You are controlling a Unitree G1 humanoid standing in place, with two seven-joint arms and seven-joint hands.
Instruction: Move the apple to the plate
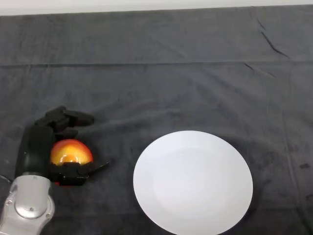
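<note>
Hand [36,149] still closing round apple [71,152], left of plate [193,182]. Lift slow, carry over plate middle, put down soft.

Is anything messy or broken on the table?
Nothing stands out. The apple sits whole in the left hand, whose fingers curl round it. The white plate lies flat and unbroken beside it, and the dark cloth is only slightly creased.
</note>
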